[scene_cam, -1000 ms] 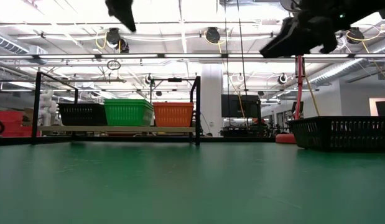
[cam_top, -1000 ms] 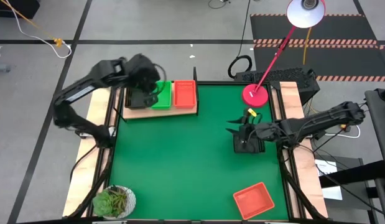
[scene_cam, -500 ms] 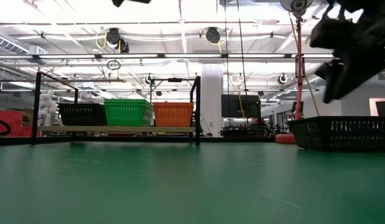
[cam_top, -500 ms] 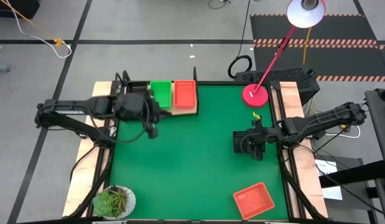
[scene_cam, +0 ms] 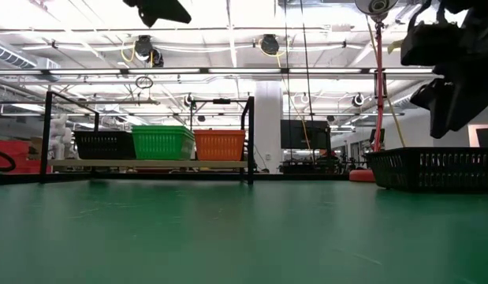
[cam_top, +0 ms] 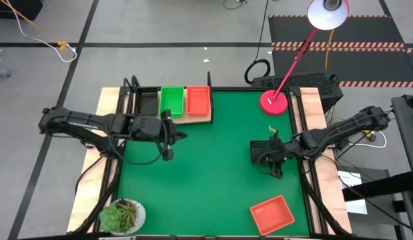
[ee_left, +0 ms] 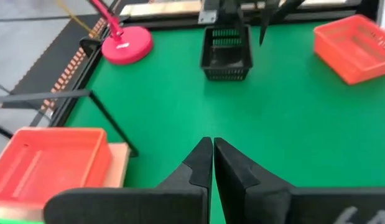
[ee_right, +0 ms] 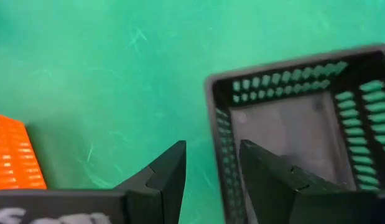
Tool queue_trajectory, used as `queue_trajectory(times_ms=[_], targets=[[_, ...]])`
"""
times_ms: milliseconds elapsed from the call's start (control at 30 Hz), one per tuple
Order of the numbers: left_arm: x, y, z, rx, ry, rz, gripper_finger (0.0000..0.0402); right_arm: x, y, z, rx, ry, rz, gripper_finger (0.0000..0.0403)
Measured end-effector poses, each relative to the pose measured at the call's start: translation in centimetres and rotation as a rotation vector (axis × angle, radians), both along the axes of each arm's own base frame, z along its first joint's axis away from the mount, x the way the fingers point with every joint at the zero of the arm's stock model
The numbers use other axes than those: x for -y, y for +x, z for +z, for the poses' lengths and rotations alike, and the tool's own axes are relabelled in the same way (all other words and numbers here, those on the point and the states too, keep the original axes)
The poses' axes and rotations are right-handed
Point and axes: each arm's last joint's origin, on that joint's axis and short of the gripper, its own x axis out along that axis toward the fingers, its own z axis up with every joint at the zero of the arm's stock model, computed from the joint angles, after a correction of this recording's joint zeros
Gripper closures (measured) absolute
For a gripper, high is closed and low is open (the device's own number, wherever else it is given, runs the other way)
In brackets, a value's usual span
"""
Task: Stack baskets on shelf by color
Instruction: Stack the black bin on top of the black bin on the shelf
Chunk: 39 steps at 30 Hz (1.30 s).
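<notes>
While I look down from above, shelf [cam_top: 171, 107] at 11 o'clock holds black, green and red baskets | left gripper [cam_top: 169, 137] pinched shut, empty, just below it | right gripper [ee_right: 211, 171] spread, hovering above black basket [cam_top: 260, 153] wall at 3 o'clock | loose red basket [cam_top: 273, 215] at 5 o'clock.

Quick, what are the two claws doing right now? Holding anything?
Left gripper: shut, empty, above the green mat.
Right gripper: open, hovering above one wall of the black basket, not gripping it yet.
</notes>
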Motion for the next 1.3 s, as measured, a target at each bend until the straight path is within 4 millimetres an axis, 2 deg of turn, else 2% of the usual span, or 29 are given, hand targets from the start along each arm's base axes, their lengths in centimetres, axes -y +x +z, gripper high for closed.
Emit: queue_trajectory(times_ms=[200, 433, 600, 733, 833, 967, 1133, 1300], targets=[[0.7, 0.4, 0.3, 0.065, -0.012, -0.025, 0.0382, -0.7, 1.8, -1.2, 0.01, -0.105, 0.022, 0.0259], [1.4, 0.6, 0.7, 0.108, 0.008, -0.065, 0.0382, -0.9, 2.5, -2.5, -0.04, -0.175, 0.037, 0.0269], [1.4, 0.5, 0.7, 0.102, 0.042, -0.086, 0.0382, -1.3, 3.3, -2.5, 0.014, -0.17, 0.103, 0.0329], [1.6, 0.6, 0.6, 0.097, 0.069, -0.105, 0.0379, -1.6, 4.1, -1.2, 0.075, -0.174, 0.178, 0.039], [1.9, 1.4, 0.2, 0.094, 0.103, -0.132, 0.0356, -1.9, 5.0, 0.5, 0.14, -0.189, 0.214, 0.0388], [2.2, 2.6, -0.4, 0.102, 0.121, -0.146, 0.0303, -2.1, 5.9, 2.5, 0.21, -0.205, 0.244, 0.0386], [2.4, 3.6, -1.4, 0.072, 0.149, -0.16, 0.0245, -2.2, 5.9, 2.7, 0.205, -0.194, 0.231, 0.0397], [2.6, 5.0, -2.3, 0.088, 0.183, -0.181, 0.0213, -2.4, 6.1, 2.4, 0.195, -0.196, 0.244, 0.04]])
